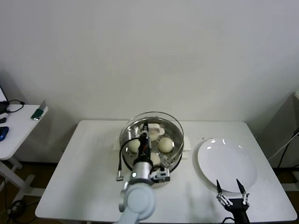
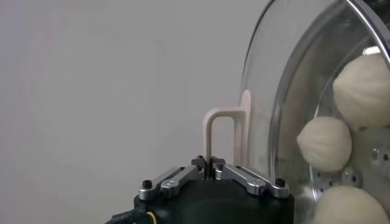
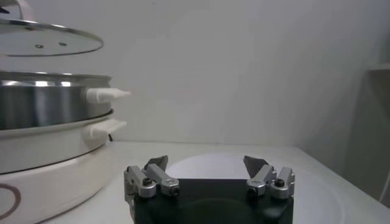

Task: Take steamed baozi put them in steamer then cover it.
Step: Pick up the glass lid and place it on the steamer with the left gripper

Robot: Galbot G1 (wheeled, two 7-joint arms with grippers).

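**Ann:** Glass over steel, and we're into the covering step! The left gripper (image 2: 210, 167) has its jaws clamped on the cream-white bar handle (image 2: 226, 135) of the cover (image 1: 152, 127), and that lid hangs just above the steamer (image 1: 175, 148), clear of its rim as the right wrist view shows it.

**Bo:** And the steamed baozi (image 1: 165, 144)?

**Ann:** Already inside the steamer, sitting on the perforated bottom beneath the lid. I count three for sure through the glass; a fourth I'd guess sits behind the arm.

**Bo:** So loading looks finished. What does the next move want?

**Ann:** My read: keep the lid level, centre it over the steamer's rim, lower until the metal edge seats all the way round, and only then let go of the handle. Off-centre and it'll perch on one side.

**Bo:** The other arm?

**Ann:** Right gripper (image 1: 232, 190) waits well to the right of the steamer, jaws wide apart and holding nothing, at the near edge of the white plate (image 1: 229, 161).

**Bo:** Any brand or lettering?

**Ann:** None I can read on the steamer, the lid or the plate.
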